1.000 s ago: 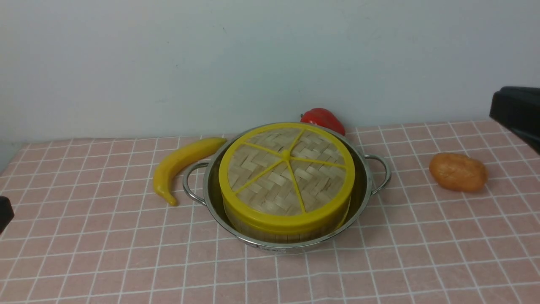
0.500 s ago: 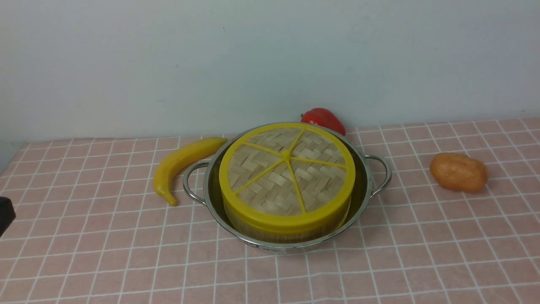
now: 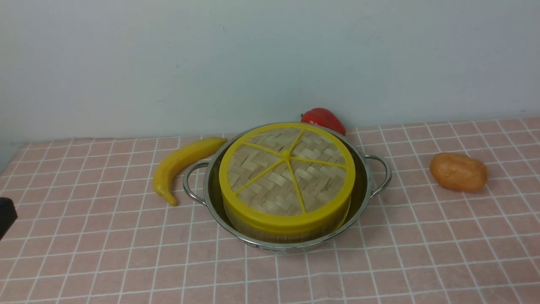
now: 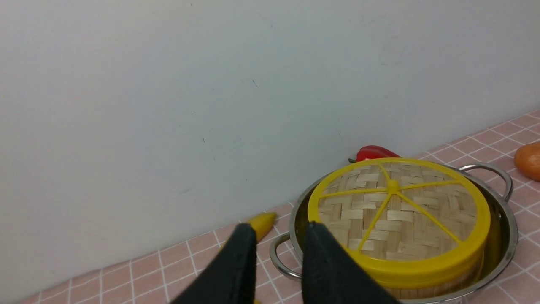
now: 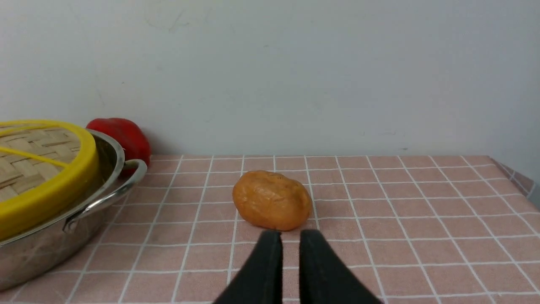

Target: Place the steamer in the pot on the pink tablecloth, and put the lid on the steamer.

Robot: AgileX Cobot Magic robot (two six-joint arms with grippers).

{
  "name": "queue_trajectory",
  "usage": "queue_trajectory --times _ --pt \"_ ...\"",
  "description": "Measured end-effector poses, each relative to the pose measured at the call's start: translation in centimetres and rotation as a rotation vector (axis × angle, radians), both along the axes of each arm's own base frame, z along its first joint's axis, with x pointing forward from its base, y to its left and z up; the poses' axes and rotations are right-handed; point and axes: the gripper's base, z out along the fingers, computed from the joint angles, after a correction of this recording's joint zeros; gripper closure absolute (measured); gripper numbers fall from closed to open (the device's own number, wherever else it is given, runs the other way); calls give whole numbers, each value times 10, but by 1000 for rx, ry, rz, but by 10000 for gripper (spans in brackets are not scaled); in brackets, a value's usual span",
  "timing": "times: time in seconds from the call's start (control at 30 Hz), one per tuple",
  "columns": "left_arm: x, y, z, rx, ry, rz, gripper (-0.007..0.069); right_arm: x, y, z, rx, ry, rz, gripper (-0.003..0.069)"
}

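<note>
The steel pot (image 3: pixel 366 192) stands mid-table on the pink tablecloth (image 3: pixel 105 253). Inside it sits the steamer (image 3: pixel 270 234), of which only the bamboo wall shows. The woven lid (image 3: pixel 287 169) with yellow spokes lies flat on top of the steamer, hiding its inside. My left gripper (image 4: pixel 280 226) hovers off the pot's left side, apart from it, open and empty. In its wrist view the lid (image 4: pixel 400 211) and pot rim (image 4: pixel 508 236) lie ahead. My right gripper (image 5: pixel 290 233) is to the pot's right, slightly open with nothing between its fingers.
A yellow banana (image 3: pixel 181 162) lies against the pot's left handle. A red pepper (image 3: pixel 325 119) sits behind the pot by the wall. A brown potato (image 3: pixel 457 172) lies to the right, just ahead of my right gripper, seen as potato (image 5: pixel 272 199). A black piece of my left arm (image 3: pixel 6 215) shows at the left edge.
My right arm, seen at the front view's right edge a second ago, has drawn back out of that view. Pot, steamer and lid have not moved.
</note>
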Motion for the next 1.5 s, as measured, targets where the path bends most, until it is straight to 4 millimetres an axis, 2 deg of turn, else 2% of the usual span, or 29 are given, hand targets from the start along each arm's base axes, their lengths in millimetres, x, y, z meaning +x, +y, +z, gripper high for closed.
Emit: queue_trajectory --times 0.63,0.73,0.83,0.93,1.0,1.03,1.07,1.13,1.27,1.5 --pt "0 1 0 21 -10 4 424 0 0 0 4 -5 1 513" --pt "-6 6 -3 47 -30 56 423 0 0 0 4 -5 1 503" --pt "-8 12 -19 49 -11 153 414 0 0 0 4 -6 1 495" --pt "-6 16 -59 40 71 248 410 0 0 0 4 -6 1 488" --pt "-4 18 -93 6 134 294 403 0 0 0 4 -6 1 483" --pt "-4 18 -96 5 137 296 403 0 0 0 4 -6 1 482" --pt "-4 18 -115 -22 150 315 402 0 0 0 4 -6 1 478" --pt "-5 19 -135 -52 146 326 402 0 0 0 4 -6 1 474" --pt "-3 18 -157 -75 135 325 391 0 0 0 5 -7 1 466" --pt "-3 18 -159 -79 135 327 382 0 0 0 5 -8 1 445"
